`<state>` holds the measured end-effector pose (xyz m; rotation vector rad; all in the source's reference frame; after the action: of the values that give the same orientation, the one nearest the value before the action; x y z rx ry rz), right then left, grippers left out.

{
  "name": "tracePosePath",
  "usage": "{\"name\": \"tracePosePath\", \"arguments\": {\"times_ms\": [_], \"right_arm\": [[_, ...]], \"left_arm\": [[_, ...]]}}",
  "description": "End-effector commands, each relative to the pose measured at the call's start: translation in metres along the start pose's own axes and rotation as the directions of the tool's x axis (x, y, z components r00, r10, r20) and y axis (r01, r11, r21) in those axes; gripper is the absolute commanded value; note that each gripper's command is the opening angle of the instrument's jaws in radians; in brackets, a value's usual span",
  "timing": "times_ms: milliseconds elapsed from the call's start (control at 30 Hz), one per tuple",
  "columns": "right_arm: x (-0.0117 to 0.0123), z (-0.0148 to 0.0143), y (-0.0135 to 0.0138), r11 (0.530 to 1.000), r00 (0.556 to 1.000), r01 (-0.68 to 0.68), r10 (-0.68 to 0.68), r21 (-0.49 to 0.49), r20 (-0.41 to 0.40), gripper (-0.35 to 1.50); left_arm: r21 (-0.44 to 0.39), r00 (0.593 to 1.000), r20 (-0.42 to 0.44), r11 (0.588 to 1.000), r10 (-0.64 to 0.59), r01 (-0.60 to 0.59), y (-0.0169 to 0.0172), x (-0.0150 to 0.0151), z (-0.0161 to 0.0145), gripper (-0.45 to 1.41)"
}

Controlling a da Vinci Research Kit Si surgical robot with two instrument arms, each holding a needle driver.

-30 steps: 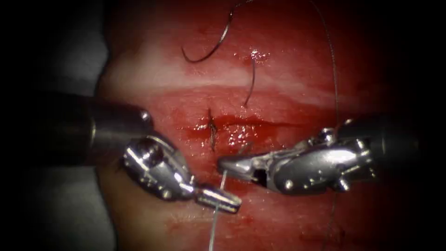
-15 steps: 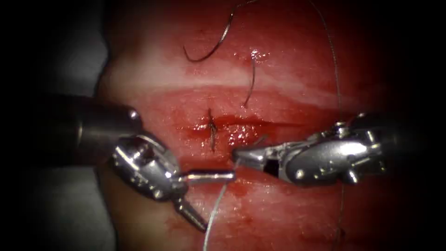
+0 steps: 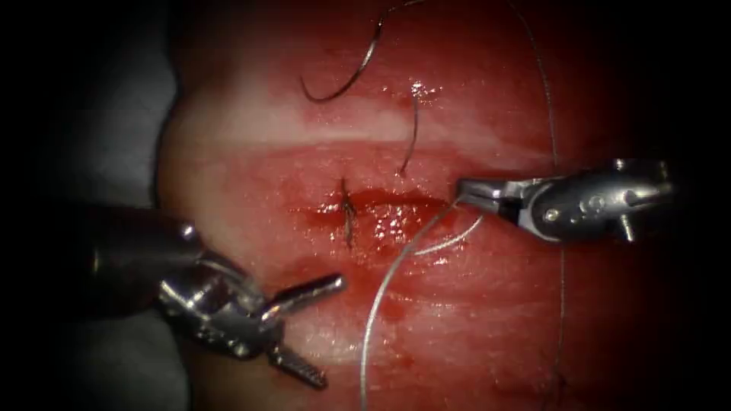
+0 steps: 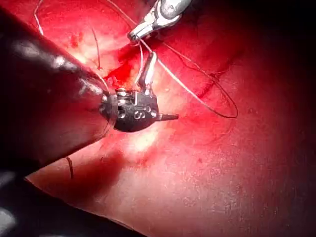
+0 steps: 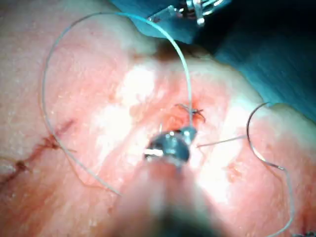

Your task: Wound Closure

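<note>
Red, wet tissue (image 3: 472, 320) w/ cut (image 3: 396, 202): one stitch (image 3: 347, 217) tied at cut's left end, rest unclosed. Right hand (image 3: 466, 190) clenched on thread (image 3: 381, 304). Left hand (image 3: 308, 331) released, empty. Needle (image 3: 346, 76) lies loose on tissue above cut.

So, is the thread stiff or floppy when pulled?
Probably springy: from the right tool's shut jaws the thread forms a smooth arc. Likely light: so thin. The left tool, open, holds nothing; the needle lies on the tissue.
</note>
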<state>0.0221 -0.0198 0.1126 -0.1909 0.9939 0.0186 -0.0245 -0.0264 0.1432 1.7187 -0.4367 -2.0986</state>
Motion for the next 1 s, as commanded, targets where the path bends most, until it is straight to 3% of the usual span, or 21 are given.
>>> {"name": "tracePosePath", "arguments": {"times_ms": [33,333,533,800,867,900,933,1000], "right_arm": [[-0.0010,0.0010,-0.0001,1.000,1.000,-0.016,0.016,0.000,0.003,-0.35],[-0.0030,0.0019,0.0017,0.999,0.999,-0.049,0.049,0.008,0.020,-0.35],[-0.0039,0.0024,0.0017,0.998,0.998,-0.065,0.064,0.014,0.027,-0.35],[-0.0047,0.0028,0.0014,0.998,0.997,-0.066,0.066,0.020,0.034,-0.35],[-0.0047,0.0028,0.0014,0.998,0.997,-0.066,0.066,0.020,0.034,-0.35],[-0.0047,0.0028,0.0014,0.998,0.997,-0.066,0.066,0.020,0.034,-0.35],[-0.0047,0.0028,0.0014,0.998,0.997,-0.066,0.066,0.020,0.034,-0.35],[-0.0047,0.0028,0.0013,0.998,0.997,-0.066,0.065,0.020,0.034,-0.35]], "left_arm": [[-0.001,1.000,0.008,1.000,0.000,0.000,0.0012,-0.0001,0.0009,1.32],[0.053,0.997,0.049,0.997,0.052,-0.055,0.0014,-0.0011,0.0025,1.28],[0.063,0.998,0.015,0.996,0.062,-0.063,0.0016,-0.0008,0.0027,1.18],[0.053,0.994,-0.038,0.994,0.102,-0.100,0.0020,-0.0001,0.0027,0.88],[0.053,0.994,-0.038,0.994,0.102,-0.100,0.0020,-0.0001,0.0028,0.68],[0.052,0.994,-0.042,0.994,0.102,-0.100,0.0021,0.0000,0.0028,0.46],[0.050,0.992,-0.056,0.993,0.109,-0.106,0.0021,0.0000,0.0027,-0.35],[0.046,0.991,-0.076,0.993,0.110,-0.107,0.0022,0.0000,0.0025,-0.45]]}}
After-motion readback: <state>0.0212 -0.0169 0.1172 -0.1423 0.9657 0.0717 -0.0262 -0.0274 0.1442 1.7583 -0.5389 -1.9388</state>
